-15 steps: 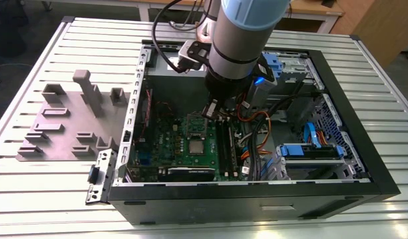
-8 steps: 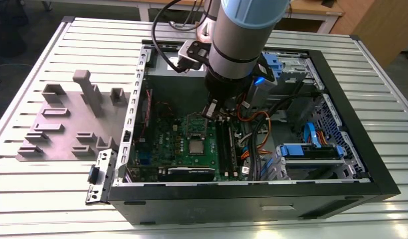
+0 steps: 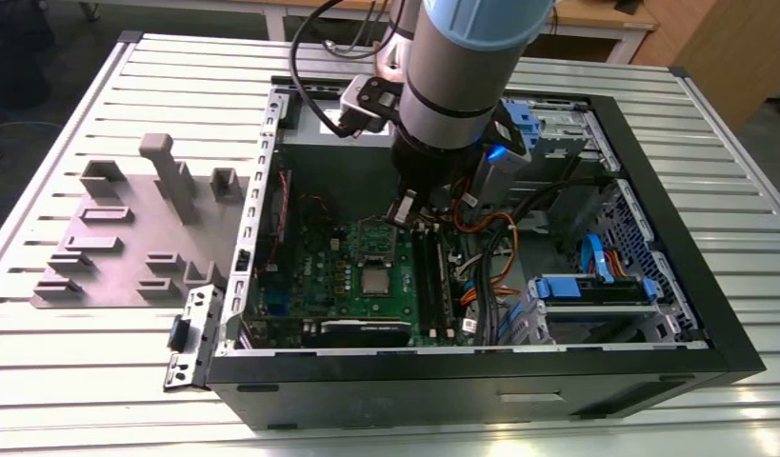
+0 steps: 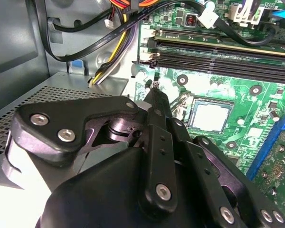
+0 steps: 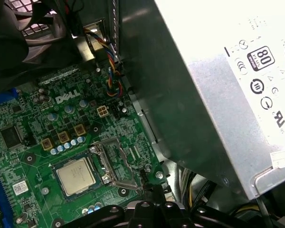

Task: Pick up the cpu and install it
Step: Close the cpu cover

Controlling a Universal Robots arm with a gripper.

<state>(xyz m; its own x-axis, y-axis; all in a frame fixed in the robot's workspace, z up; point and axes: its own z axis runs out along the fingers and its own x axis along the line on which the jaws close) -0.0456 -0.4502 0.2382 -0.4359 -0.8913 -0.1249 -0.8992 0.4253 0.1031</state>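
Note:
The cpu [image 3: 374,281], a small square chip with a silvery top, lies flat in its socket on the green motherboard [image 3: 316,276] inside the open computer case. It also shows in both wrist views [image 4: 209,115] [image 5: 77,175]. A silver metal socket frame [image 5: 111,164] lies beside the cpu. My gripper [image 3: 404,211] hangs above the board, a short way off the socket's frame side, apart from the cpu. Its black fingers [image 4: 155,97] meet at one tip with nothing between them, and that tip [image 5: 145,178] points down near the frame's corner.
A silver power supply box [image 5: 218,95] stands close beside the arm. Bundled cables [image 4: 109,28] and black memory slots [image 4: 218,52] border the socket. Blue drive brackets [image 3: 593,286] fill the case at the exterior view's right. Grey holder blocks [image 3: 123,238] stand on the slatted table [image 3: 59,400] outside the case.

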